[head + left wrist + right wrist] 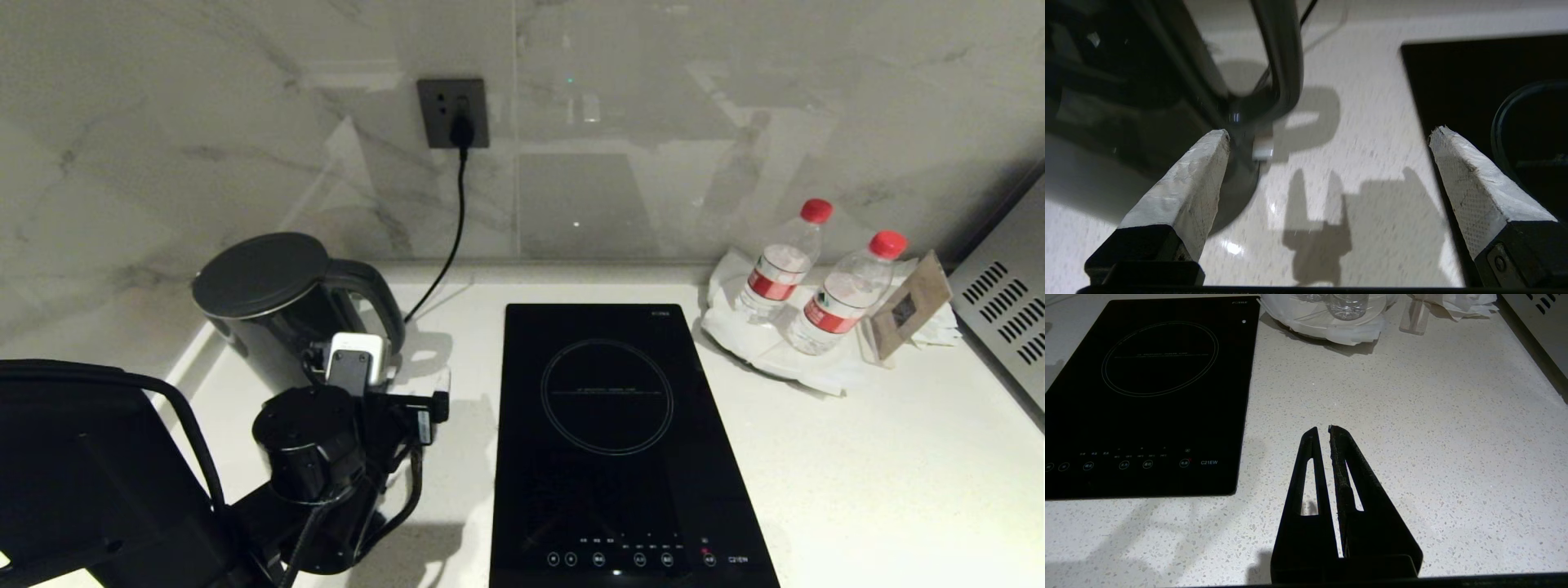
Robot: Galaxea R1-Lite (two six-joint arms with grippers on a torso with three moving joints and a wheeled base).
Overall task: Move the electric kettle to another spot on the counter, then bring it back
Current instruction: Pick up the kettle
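Observation:
The electric kettle (261, 298) stands upright, glossy black with a flat lid, at the back left of the white counter (857, 457), its loop handle (380, 302) turned toward the cooktop. My left arm (310, 441) reaches in just in front of it. In the left wrist view my left gripper (1329, 134) is open wide, with only bare counter and its own shadow between the white-taped fingers. The kettle's handle (1286, 61) lies just beyond one fingertip, apart from it. My right gripper (1323, 428) hangs shut and empty over the counter beside the cooktop.
A black glass cooktop (608, 441) fills the middle of the counter. A cord (453, 212) runs from the wall socket (453, 110) down behind the kettle. Two red-capped water bottles (784, 261) and a card stand (906, 306) sit back right, beside a metal appliance (1008, 310).

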